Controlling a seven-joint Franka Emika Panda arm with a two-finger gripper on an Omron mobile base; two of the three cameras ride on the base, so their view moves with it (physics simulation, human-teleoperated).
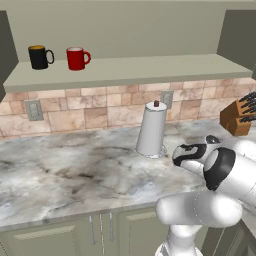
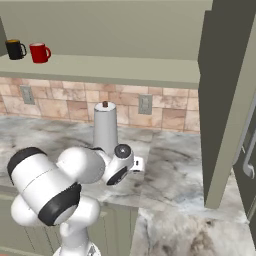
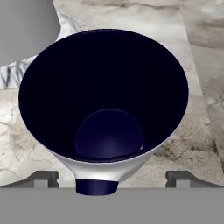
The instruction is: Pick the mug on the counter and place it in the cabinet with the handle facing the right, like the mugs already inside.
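Mug (image 3: 103,109) close below wide-open, empty jaws, its handle (image 3: 96,187) partly cut off, gripper (image 3: 112,177) tips barely visible.

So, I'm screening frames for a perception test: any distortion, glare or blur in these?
Hand view: strong close-range distortion, the mug flares like a funnel, its navy inside nearly black with a faint sheen on the bottom. Left base view: even light, no shadow beside the paper towel roll, knife block slightly soft. Right base view: flat lighting, no glare on the counter.
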